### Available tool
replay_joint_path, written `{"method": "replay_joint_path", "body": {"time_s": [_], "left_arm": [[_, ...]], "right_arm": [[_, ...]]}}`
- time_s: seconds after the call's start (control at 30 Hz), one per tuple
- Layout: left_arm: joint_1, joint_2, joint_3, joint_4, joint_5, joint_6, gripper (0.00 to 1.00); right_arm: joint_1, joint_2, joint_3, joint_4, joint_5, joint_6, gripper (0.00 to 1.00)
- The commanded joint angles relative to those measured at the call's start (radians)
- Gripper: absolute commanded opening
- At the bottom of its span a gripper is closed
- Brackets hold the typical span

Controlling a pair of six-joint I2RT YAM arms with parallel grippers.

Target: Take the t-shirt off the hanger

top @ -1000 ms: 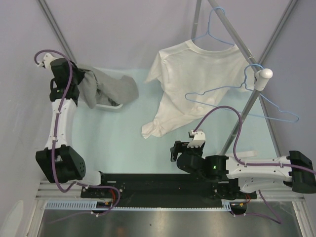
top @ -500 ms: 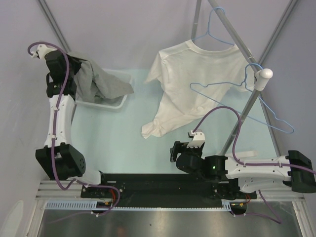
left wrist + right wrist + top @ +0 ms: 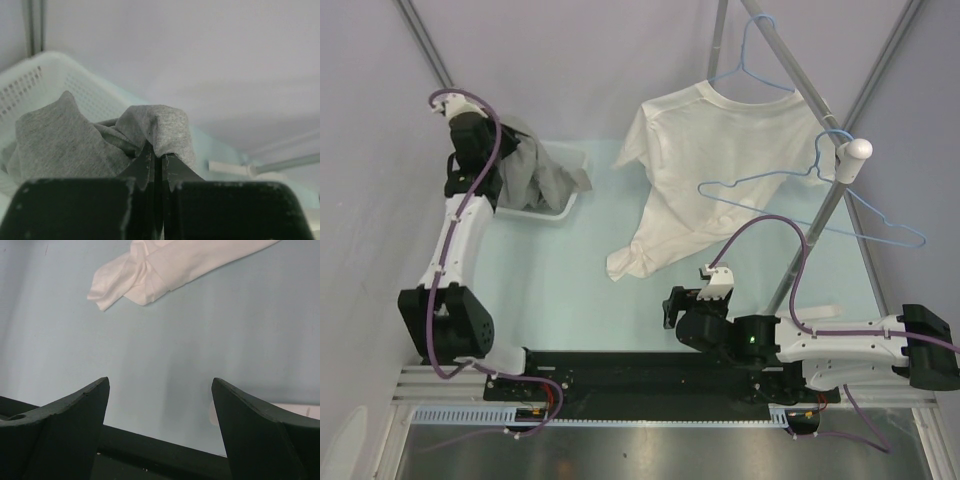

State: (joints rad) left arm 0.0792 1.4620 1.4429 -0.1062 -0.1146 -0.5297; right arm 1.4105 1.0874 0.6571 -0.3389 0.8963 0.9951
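Observation:
A white t-shirt (image 3: pixel 720 170) hangs on a blue hanger (image 3: pixel 752 62) on the rack, its lower corner trailing onto the table; that corner shows in the right wrist view (image 3: pixel 150 270). My left gripper (image 3: pixel 498 152) is shut on a grey t-shirt (image 3: pixel 535 175) and holds it over a white basket (image 3: pixel 558 212). In the left wrist view the jaws (image 3: pixel 159 157) pinch a fold of the grey cloth (image 3: pixel 60 135) above the basket (image 3: pixel 30 80). My right gripper (image 3: pixel 672 305) is open and empty, low over the table near the front, below the white shirt; it also shows in its wrist view (image 3: pixel 160 385).
An empty blue hanger (image 3: pixel 820 190) hangs from the white-capped rack post (image 3: pixel 858 150) at the right. Slanted rack poles (image 3: pixel 820 225) cross the right side. The arms' black base rail (image 3: pixel 650 375) runs along the near edge.
My left arm has swung right and back toward the basket with the grey t-shirt, which now bunches over it. The empty hanger has swayed. The right arm has not moved.

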Motion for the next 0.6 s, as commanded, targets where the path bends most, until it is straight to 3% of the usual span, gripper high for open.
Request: {"method": "replay_joint_path", "body": {"time_s": [0.0, 0.2, 0.33, 0.5, 0.53, 0.57], "left_arm": [[-0.018, 0.125, -0.07, -0.003, 0.107, -0.005, 0.0], [-0.019, 0.308, 0.013, -0.075, 0.329, -0.11, 0.0], [-0.013, 0.447, 0.149, -0.232, 0.355, -0.099, 0.0], [-0.013, 0.431, 0.179, -0.253, 0.305, -0.066, 0.24], [-0.012, 0.426, 0.182, -0.247, 0.302, -0.058, 0.24], [-0.012, 0.426, 0.206, -0.253, 0.296, -0.043, 0.14]], "right_arm": [[0.01, -0.012, 0.012, 0.021, 0.035, 0.036, 0.88], [0.01, -0.026, 0.004, 0.028, 0.043, 0.037, 0.88], [0.015, -0.026, 0.009, 0.017, 0.043, 0.04, 0.88], [0.018, -0.024, 0.01, 0.017, 0.041, 0.036, 0.88], [0.018, -0.023, 0.01, 0.02, 0.041, 0.03, 0.89], [0.016, -0.021, 0.013, 0.023, 0.041, 0.025, 0.89]]}}
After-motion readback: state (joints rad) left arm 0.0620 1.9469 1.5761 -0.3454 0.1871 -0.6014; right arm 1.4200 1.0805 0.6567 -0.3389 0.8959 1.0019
